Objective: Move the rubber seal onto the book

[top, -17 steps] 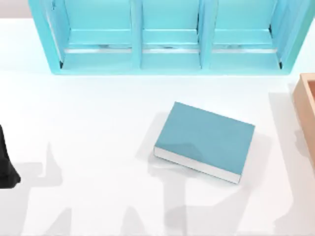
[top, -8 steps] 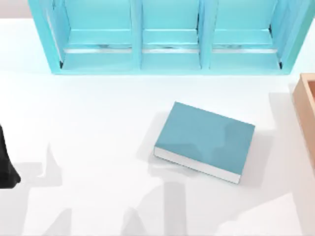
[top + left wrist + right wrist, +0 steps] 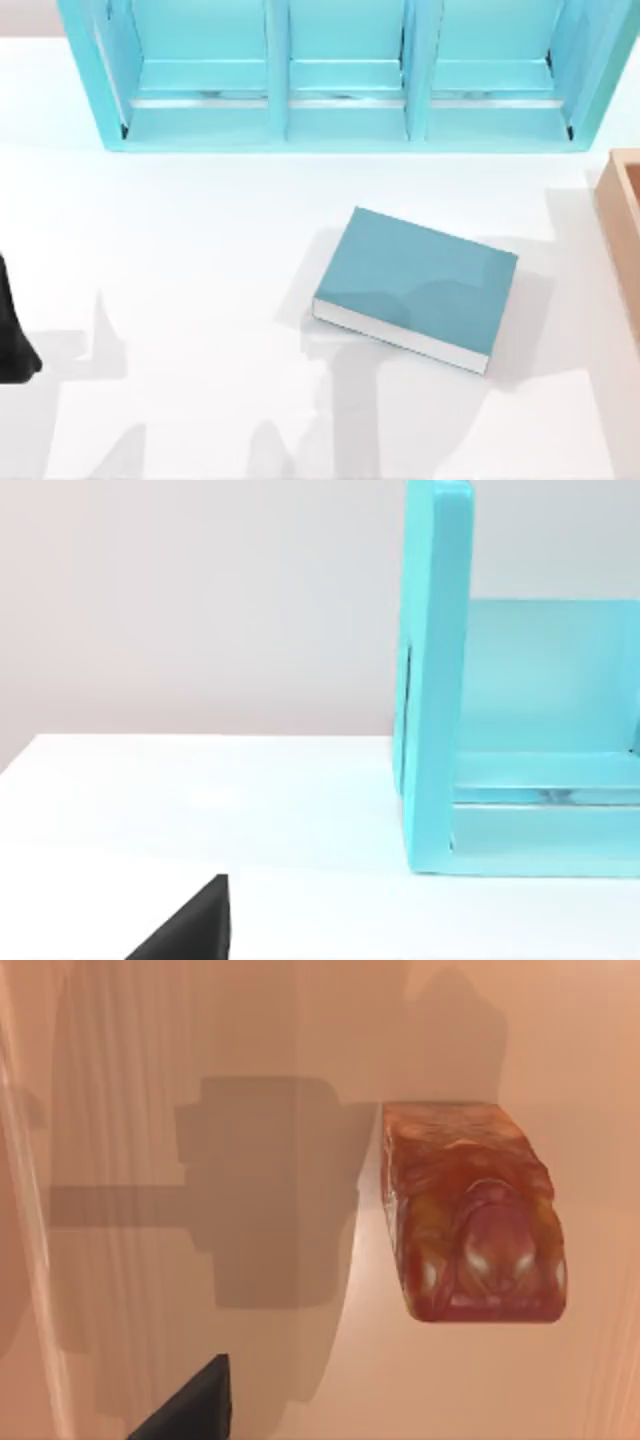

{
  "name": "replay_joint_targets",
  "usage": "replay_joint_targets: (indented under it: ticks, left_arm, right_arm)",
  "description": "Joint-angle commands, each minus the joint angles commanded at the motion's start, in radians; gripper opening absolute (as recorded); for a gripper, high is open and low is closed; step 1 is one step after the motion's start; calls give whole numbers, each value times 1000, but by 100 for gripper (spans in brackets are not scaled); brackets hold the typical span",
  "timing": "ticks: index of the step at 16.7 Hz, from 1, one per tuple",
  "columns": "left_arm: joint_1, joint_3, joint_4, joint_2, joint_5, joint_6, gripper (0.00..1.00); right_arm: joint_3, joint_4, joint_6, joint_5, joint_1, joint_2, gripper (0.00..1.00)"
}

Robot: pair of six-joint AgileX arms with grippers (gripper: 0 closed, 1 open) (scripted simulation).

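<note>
Nothing among the objects has moved since the earlier top pictures; you see that only the grey shadows on the table [image 3: 200,250] and across the book [image 3: 415,285] have changed their shape.

By size, you can count one white table, one light-blue shelf unit [image 3: 340,75] with three compartments at the far edge, one tan wooden box [image 3: 625,215] at the table's right edge, one teal book lying flat near the middle, and one rubber seal [image 3: 470,1210].

You find the seal in the right wrist view, resting on a tan surface that looks like the box interior, directly under the right arm's camera, well apart from the book. A dark finger tip [image 3: 190,1405] of the right gripper shows at that view's edge, apart from the seal; whether the fingers are spread or closed, you cannot tell.

Your left arm [image 3: 12,330] is parked at the table's left edge.
</note>
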State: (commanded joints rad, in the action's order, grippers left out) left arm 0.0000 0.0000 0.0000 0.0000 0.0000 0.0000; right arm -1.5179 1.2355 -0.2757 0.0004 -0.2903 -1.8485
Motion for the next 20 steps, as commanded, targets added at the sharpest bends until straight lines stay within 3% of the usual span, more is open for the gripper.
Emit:
replay_joint_targets:
  ticks: [6, 20]
  left_arm:
    - [0, 0, 0, 0, 0, 0, 100]
    - [0, 0, 0, 0, 0, 0, 100]
  right_arm:
    - [25, -39, 0, 0, 0, -14, 100]
    - [269, -376, 5, 1, 3, -106, 100]
